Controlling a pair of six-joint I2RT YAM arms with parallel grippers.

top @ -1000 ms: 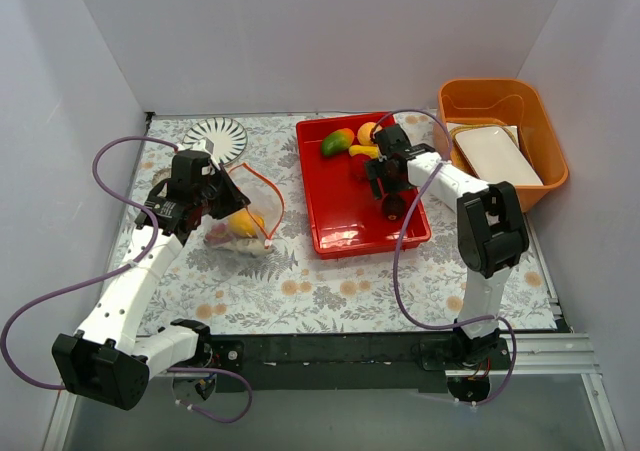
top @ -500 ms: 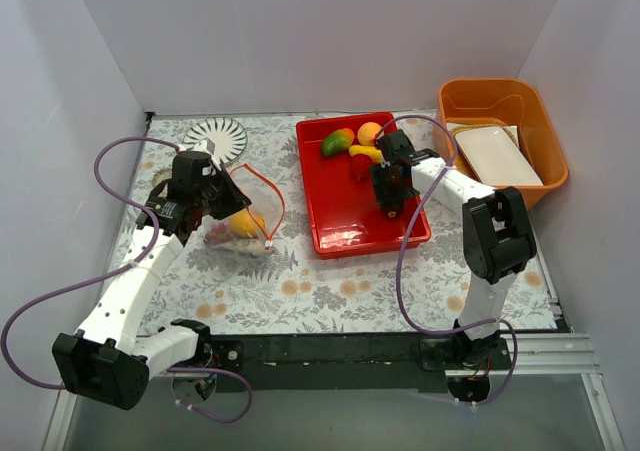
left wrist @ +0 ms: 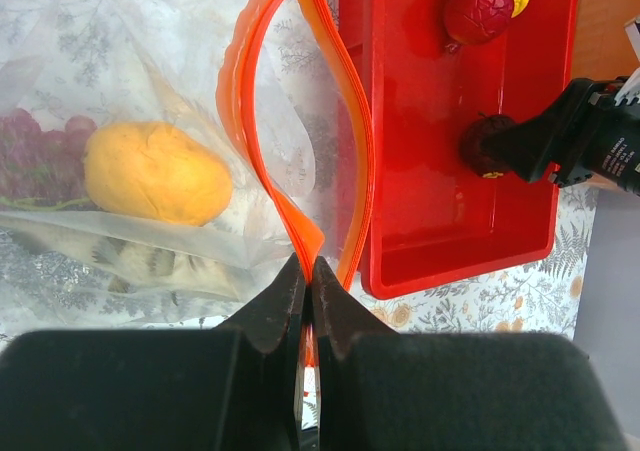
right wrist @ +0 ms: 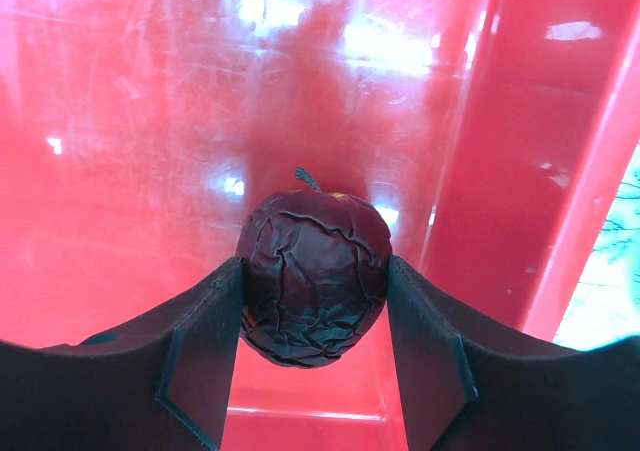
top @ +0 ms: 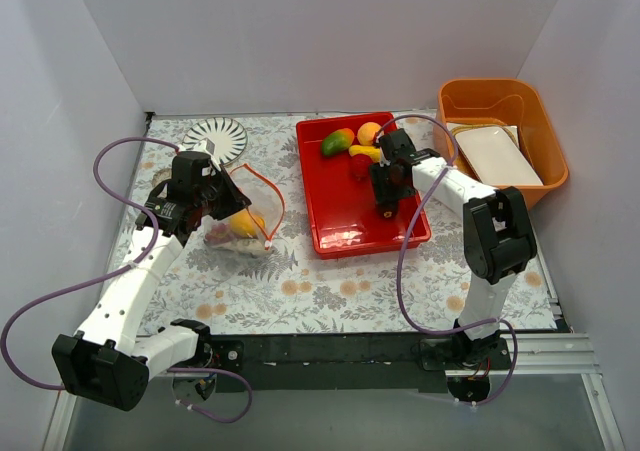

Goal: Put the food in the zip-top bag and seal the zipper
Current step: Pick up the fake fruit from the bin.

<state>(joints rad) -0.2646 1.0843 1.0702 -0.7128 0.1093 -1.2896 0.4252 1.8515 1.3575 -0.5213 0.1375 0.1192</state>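
Note:
The clear zip-top bag (top: 243, 221) lies left of the red tray (top: 345, 233), holding an orange fruit (left wrist: 155, 171) and purple grapes (left wrist: 40, 151). My left gripper (left wrist: 308, 263) is shut on the orange-red zipper (left wrist: 300, 226) and holds the mouth up and open. In the tray my right gripper (right wrist: 315, 263) has both fingers pressed against the sides of a dark plum (right wrist: 315, 281), which still rests on the tray floor. A green-red mango (top: 337, 142), an orange fruit (top: 369, 132), a yellow fruit (top: 362, 152) and a red apple (top: 360, 166) lie at the tray's far end.
An orange bin (top: 452, 99) with a white container (top: 495, 156) stands at the back right, close to my right arm. A patterned plate (top: 215, 134) lies at the back left. White walls enclose the table on three sides.
My right gripper has shifted a little toward the tray's far end, moved over the dark plum and narrowed onto it. The left gripper and the bag have stayed still.

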